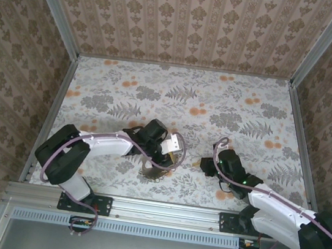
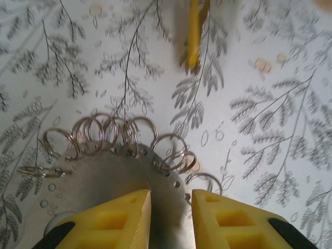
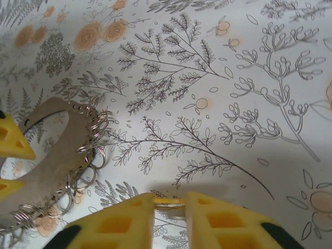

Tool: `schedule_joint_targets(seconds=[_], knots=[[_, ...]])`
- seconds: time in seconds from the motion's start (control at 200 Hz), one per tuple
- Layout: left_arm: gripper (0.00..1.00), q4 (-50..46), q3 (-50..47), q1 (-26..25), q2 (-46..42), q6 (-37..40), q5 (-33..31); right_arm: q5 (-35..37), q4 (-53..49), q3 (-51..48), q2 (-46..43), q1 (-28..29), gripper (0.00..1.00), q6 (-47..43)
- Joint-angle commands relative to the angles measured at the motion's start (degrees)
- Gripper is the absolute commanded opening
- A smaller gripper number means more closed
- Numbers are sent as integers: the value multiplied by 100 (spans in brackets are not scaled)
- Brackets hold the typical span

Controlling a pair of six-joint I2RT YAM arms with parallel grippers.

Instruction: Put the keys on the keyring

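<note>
The keyring (image 2: 104,179), a flat brown loop, lies below the left gripper's (image 2: 171,194) parted, empty fingers near the middle of the table (image 1: 218,107). Many keys (image 2: 114,132), small silvery rings, are already hung along its rim. One more of the keys (image 3: 168,204) is seen between the narrowly parted fingertips of the right gripper (image 3: 170,199), apart from the loop. Whether it is gripped cannot be told. Threading it is judged to remain.

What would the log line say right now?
left gripper: open, empty, over flat brown oval loop | right gripper: small silvery metal piece between pads
</note>
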Motion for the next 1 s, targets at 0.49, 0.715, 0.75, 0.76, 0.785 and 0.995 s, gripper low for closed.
schedule_joint_targets(seconds=[0.49, 0.715, 0.75, 0.76, 0.785, 0.995], knots=[[28, 1034, -948, 1168, -1667, -1975, 709, -1201, 691, 1147, 1781, 741, 38, -435], [28, 1219, -1046, 1300, -1787, -2045, 781, -1249, 423, 1679, 2449, 936, 29, -604], [28, 1238, -1046, 1314, -1784, -2041, 788, -1230, 404, 1702, 2480, 939, 29, -612], [28, 1242, -1046, 1317, -1786, -2046, 795, -1218, 398, 1709, 2480, 941, 29, -617], [28, 1245, -1046, 1323, -1786, -2044, 792, -1192, 361, 1735, 2480, 942, 29, -627], [28, 1241, -1063, 1327, -1876, -2006, 772, -1001, -114, 1928, 2752, 1010, 35, -681]])
